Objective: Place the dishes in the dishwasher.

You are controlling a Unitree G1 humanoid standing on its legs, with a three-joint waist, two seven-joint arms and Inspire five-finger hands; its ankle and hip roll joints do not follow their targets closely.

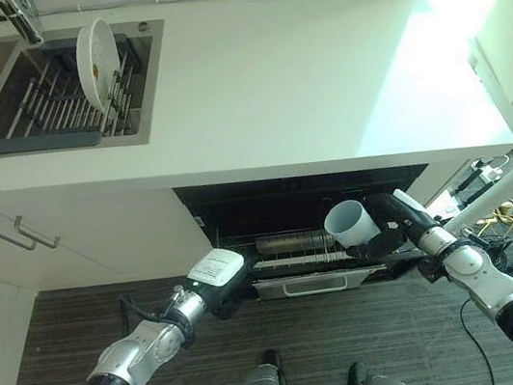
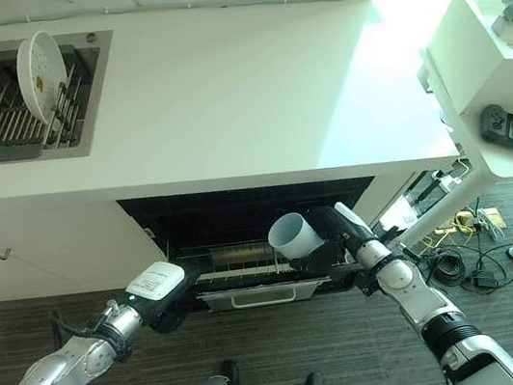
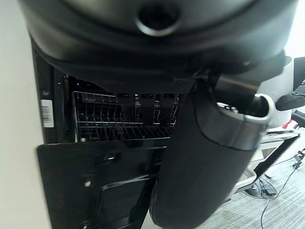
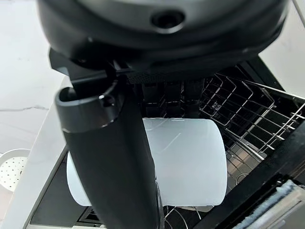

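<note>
A white cup (image 1: 350, 223) lies on its side in my right hand (image 1: 399, 219), mouth turned away from the palm. The thumb (image 4: 114, 157) and fingers curl round the cup (image 4: 190, 162), which hangs just above the wire rack (image 4: 238, 119) of the open dishwasher (image 1: 287, 197) under the counter. My left hand (image 1: 220, 281) is at the left front edge of the pulled-out rack (image 1: 295, 250); the rack's wires (image 3: 119, 119) show past the thumb (image 3: 205, 157). A white plate (image 1: 97, 63) stands on edge in the sink's drying rack.
The sink (image 1: 146, 83) with a faucet (image 1: 14, 16) is at the counter's far left. A wide white counter (image 1: 297, 79) overhangs the dishwasher. A cabinet handle (image 1: 21, 235) is to the left. A white stand (image 2: 491, 67) and floor cables (image 2: 464, 267) are on the right.
</note>
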